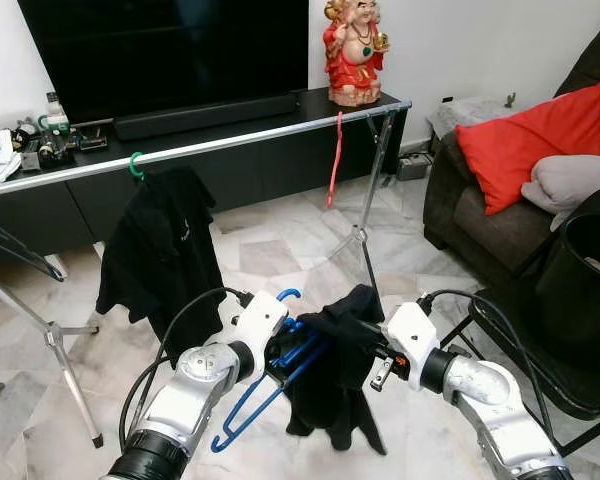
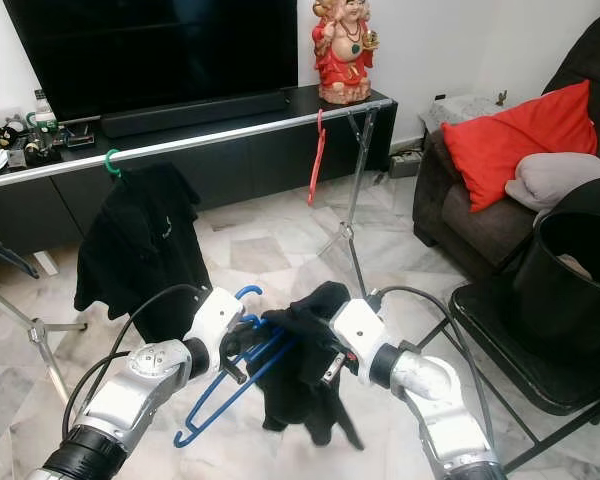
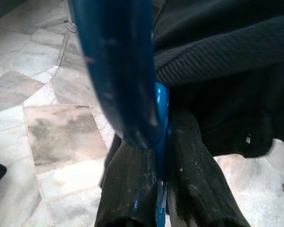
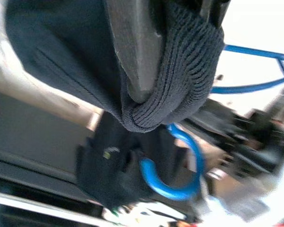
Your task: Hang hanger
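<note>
Currently left gripper (image 1: 272, 345) clamps the light, rigid blue hanger (image 1: 265, 392) near centre, right gripper (image 1: 365, 345) pinches the limp black garment (image 1: 338, 385) half-draped on it; carry by the frame.

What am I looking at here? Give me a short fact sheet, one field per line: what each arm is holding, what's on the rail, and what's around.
Left gripper: shut on the blue hanger
Right gripper: shut on the black garment, which is draped partly over the blue hanger
Clothes rail: silver, standing in front of the TV cabinet
On the rail: black shirt on a green hanger; bare red hanger
Nearby: red figurine, sofa with red cushion
Floor: marble tiles
</note>
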Robot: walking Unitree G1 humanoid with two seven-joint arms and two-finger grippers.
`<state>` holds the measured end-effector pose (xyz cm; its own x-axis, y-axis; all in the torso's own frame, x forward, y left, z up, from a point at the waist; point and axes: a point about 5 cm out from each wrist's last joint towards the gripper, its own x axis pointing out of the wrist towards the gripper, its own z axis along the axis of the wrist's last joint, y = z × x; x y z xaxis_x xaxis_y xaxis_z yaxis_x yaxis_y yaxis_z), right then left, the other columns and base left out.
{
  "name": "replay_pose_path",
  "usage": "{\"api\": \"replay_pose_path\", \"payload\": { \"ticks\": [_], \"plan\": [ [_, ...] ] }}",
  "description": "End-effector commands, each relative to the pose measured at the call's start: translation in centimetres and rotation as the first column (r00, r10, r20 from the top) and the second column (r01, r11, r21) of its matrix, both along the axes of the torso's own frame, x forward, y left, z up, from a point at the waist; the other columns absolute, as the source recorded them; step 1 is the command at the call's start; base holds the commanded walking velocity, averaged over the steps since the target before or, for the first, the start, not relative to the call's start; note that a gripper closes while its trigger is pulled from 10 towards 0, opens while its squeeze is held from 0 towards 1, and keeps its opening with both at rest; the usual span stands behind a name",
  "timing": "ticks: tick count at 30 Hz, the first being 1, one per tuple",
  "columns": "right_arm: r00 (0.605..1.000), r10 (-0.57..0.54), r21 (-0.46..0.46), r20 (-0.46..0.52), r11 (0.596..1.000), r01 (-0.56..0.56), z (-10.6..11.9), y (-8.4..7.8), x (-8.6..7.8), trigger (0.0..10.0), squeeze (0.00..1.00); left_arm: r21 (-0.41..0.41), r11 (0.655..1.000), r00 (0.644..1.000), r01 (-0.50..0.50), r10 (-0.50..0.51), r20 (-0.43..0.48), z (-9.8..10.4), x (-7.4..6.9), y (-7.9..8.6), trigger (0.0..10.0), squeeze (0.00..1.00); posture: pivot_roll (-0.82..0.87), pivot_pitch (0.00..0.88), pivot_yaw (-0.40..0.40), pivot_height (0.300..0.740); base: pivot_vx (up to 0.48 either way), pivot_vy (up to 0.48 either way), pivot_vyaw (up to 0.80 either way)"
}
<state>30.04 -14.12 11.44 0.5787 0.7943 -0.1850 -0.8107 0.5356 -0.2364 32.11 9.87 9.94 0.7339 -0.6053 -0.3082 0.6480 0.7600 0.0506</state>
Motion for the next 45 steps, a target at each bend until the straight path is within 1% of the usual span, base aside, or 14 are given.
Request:
{"api": "replay_pose_path", "payload": {
  "ticks": [1,4,10,11,13,15,19,21,24,28,31,34,43,45],
  "plan": [
    [0.998,0.061,0.015,0.005,0.998,-0.062,0.4,0.6,-0.5,10.0,0.0,-0.006,0.999,0.999,-0.034,0.035,0.029,0.7,0.6,0.6,10.0,0.0,0.08,0.0,0.026,0.74,0.0,0.0,0.0],
    [0.995,0.099,0.008,-0.009,0.995,-0.099,0.2,0.6,-1.0,10.0,0.0,-0.008,0.999,0.999,-0.031,0.031,0.025,0.6,0.6,0.5,10.0,0.0,0.08,0.0,0.025,0.74,0.0,0.0,0.0],
    [0.998,0.063,-0.035,-0.025,0.997,-0.064,-0.4,0.1,-0.8,10.0,0.0,-0.017,0.999,0.999,-0.033,0.033,0.022,0.5,0.5,0.5,10.0,0.0,0.08,0.0,0.024,0.74,0.0,0.0,0.0],
    [0.998,0.062,-0.038,-0.028,0.997,-0.063,-0.5,0.0,-0.8,10.0,0.07,-0.024,0.999,0.999,-0.034,0.035,0.025,0.5,0.6,0.4,10.0,0.0,0.08,0.0,0.024,0.74,0.0,0.0,0.0],
    [0.998,0.056,-0.063,-0.035,0.996,-0.058,-0.7,-0.1,-0.9,10.0,0.14,-0.105,0.994,0.999,-0.001,0.005,0.044,1.2,0.4,-0.1,10.0,0.0,0.07,0.0,0.023,0.74,0.0,0.0,0.0],
    [0.998,0.055,-0.07,-0.037,0.996,-0.057,-0.7,-0.1,-0.9,10.0,0.14,-0.129,0.992,0.999,0.014,-0.008,0.052,1.5,0.3,-0.3,10.0,0.0,0.07,0.0,0.023,0.74,0.0,0.0,0.0],
    [1.0,0.021,-0.086,-0.019,0.996,-0.023,-0.5,-0.6,-0.6,10.0,0.13,-0.324,0.946,1.0,0.016,-0.007,0.027,2.7,0.3,-0.7,10.0,0.0,0.07,0.0,0.023,0.74,0.0,0.0,0.0],
    [0.999,-0.033,-0.099,0.017,0.995,0.035,-0.2,-1.1,0.0,10.0,0.13,-0.348,0.938,0.999,0.004,0.008,0.034,3.0,0.5,-0.6,10.0,0.0,0.07,0.0,0.021,0.74,0.0,0.0,0.0],
    [0.98,-0.178,-0.123,0.084,0.975,0.188,0.3,-2.3,1.5,10.0,0.09,-0.358,0.933,0.994,-0.021,0.056,0.089,3.8,1.0,-0.4,10.0,0.0,0.07,0.0,0.02,0.74,0.0,0.0,0.0],
    [0.954,-0.26,-0.103,0.149,0.955,0.277,1.3,-2.9,2.6,10.0,0.04,-0.383,0.923,0.991,-0.033,0.079,0.105,4.4,1.5,-0.4,10.0,0.0,0.06,0.001,0.019,0.74,0.0,0.0,0.0],
    [0.966,-0.22,-0.091,0.139,0.968,0.233,1.4,-2.3,2.3,10.0,0.04,-0.308,0.95,0.997,0.043,-0.021,0.077,3.5,0.7,-1.1,10.0,0.0,0.07,0.0,0.02,0.74,0.0,0.0,0.0],
    [0.965,-0.214,-0.098,0.148,0.968,0.23,1.3,-2.2,2.3,10.0,0.04,-0.28,0.954,0.994,0.103,-0.093,0.048,2.7,-0.1,-1.4,10.0,0.0,0.07,0.0,0.023,0.74,0.0,0.0,0.0],
    [0.976,-0.165,-0.087,0.14,0.98,0.178,1.1,-1.7,1.7,10.0,0.07,-0.298,0.95,0.995,0.099,-0.092,0.037,2.6,-0.2,-1.5,10.0,0.0,0.06,0.0,0.025,0.74,0.0,0.0,0.0],
    [0.976,-0.165,-0.085,0.141,0.98,0.178,1.1,-1.7,1.7,10.0,0.11,-0.303,0.949,0.996,0.093,-0.086,0.037,2.7,0.0,-1.6,10.0,0.0,0.06,0.0,0.025,0.74,0.0,0.0,0.0]
  ]
}}
